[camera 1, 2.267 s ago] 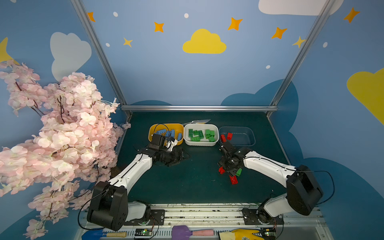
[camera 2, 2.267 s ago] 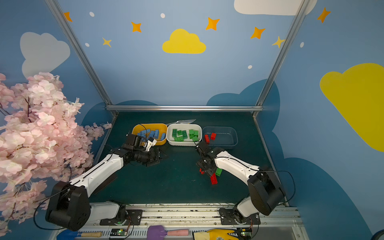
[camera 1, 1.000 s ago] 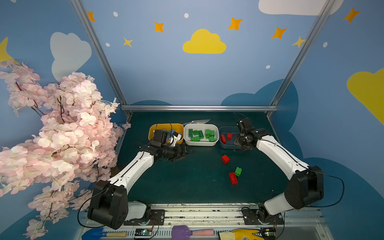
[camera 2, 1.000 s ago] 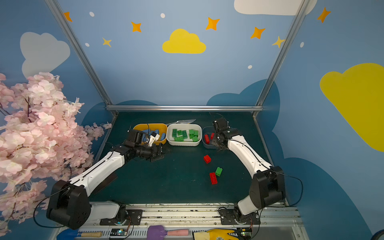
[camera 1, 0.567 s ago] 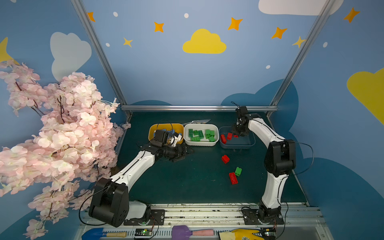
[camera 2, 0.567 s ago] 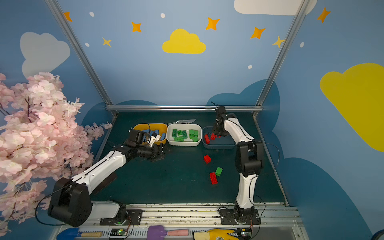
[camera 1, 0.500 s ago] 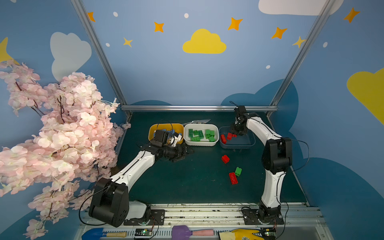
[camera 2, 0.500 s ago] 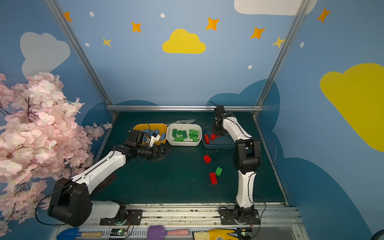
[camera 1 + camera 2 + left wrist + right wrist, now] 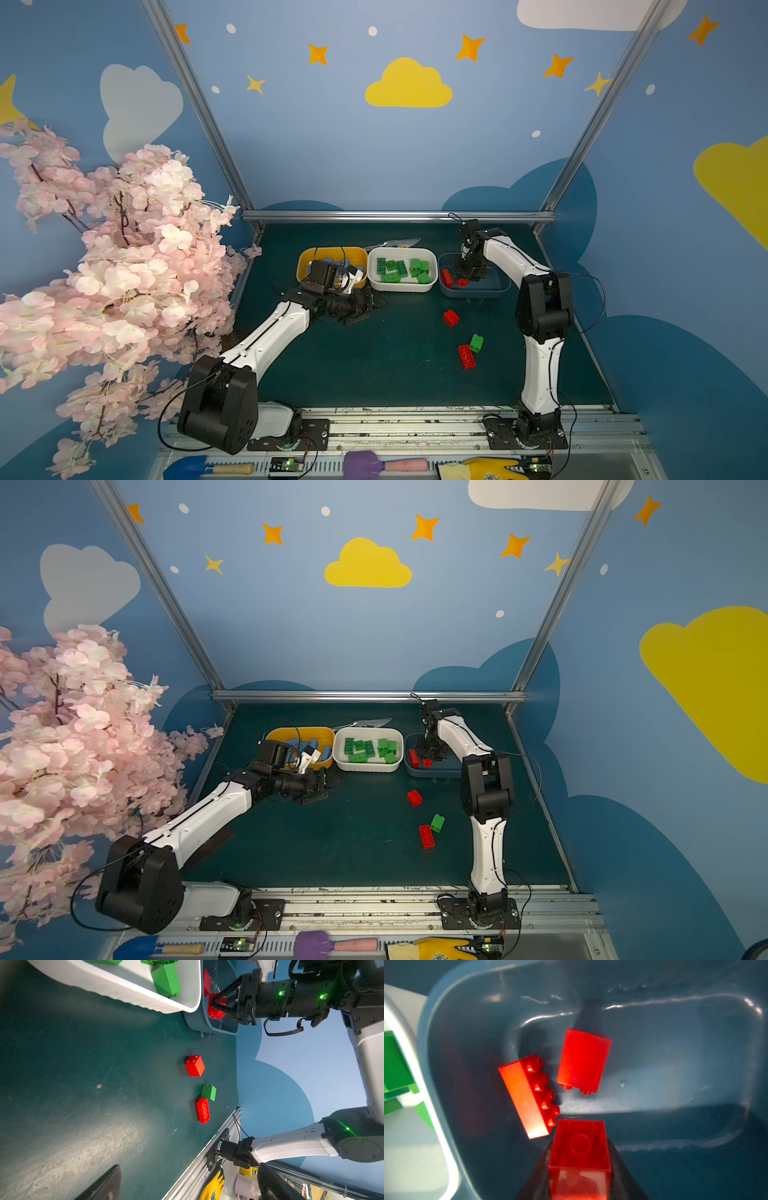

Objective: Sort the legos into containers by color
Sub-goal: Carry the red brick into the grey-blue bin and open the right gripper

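Red plastic fills the right wrist view: a short red brick, hollow underside toward the camera, sits clamped between the dark fingers of the right gripper. In both top views that gripper hangs over the blue-grey tub, which stands at about 1 o'clock on the tabletop. On the tub floor below lie a long red brick on its side and a second short red brick, close together but apart.

At 12 o'clock stands the white tub, touching the blue-grey one, with a heap of green bricks inside. At 11 o'clock the yellow-orange tub holds light blue bricks.

Just at 6 o'clock of the yellow-orange tub, the left gripper lies low over the tabletop, its jaws spread wide and empty, pointing toward 3 o'clock.

Three bricks are loose on the tabletop at about 4 o'clock. A loose short red brick stands apart from the others. At its 5 o'clock are a small green brick and a loose long red brick, the green one at the long one's 1 o'clock, touching or very nearly so.
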Available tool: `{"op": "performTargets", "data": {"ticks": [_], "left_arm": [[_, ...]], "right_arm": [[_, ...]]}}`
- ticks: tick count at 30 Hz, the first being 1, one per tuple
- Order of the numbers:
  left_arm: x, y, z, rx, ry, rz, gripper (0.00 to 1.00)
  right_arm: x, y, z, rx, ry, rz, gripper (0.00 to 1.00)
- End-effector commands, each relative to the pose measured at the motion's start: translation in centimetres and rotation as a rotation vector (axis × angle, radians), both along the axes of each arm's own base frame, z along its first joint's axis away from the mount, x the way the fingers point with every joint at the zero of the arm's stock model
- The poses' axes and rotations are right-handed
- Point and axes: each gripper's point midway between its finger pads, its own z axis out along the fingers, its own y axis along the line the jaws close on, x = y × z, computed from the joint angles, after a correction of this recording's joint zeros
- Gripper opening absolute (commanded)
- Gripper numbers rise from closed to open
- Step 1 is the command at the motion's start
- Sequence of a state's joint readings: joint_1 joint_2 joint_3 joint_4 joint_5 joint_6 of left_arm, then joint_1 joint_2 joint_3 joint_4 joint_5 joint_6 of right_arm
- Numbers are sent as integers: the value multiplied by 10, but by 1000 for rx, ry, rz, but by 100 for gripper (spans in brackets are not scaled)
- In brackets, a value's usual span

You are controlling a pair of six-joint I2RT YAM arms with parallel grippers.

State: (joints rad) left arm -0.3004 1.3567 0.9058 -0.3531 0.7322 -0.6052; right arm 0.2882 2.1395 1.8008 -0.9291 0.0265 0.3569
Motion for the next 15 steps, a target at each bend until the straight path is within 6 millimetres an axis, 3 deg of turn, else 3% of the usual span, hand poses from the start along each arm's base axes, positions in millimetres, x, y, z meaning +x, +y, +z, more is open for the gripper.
{"op": "performTargets", "data": {"ticks": [1, 9, 12, 15], "left_arm": [[-3, 0, -1, 11, -7, -15, 100], [-5, 1, 1, 12, -16, -16, 100], [-7, 2, 1, 12, -19, -14, 100], [-8, 2, 1, 10, -14, -17, 100]], "right_arm": [[-8, 5, 3, 9, 19, 29, 46], [-27, 10, 43, 37, -55, 84, 53], [-53, 24, 56, 59, -87, 166, 57], [-85, 34, 55, 34, -107, 254, 62]]}}
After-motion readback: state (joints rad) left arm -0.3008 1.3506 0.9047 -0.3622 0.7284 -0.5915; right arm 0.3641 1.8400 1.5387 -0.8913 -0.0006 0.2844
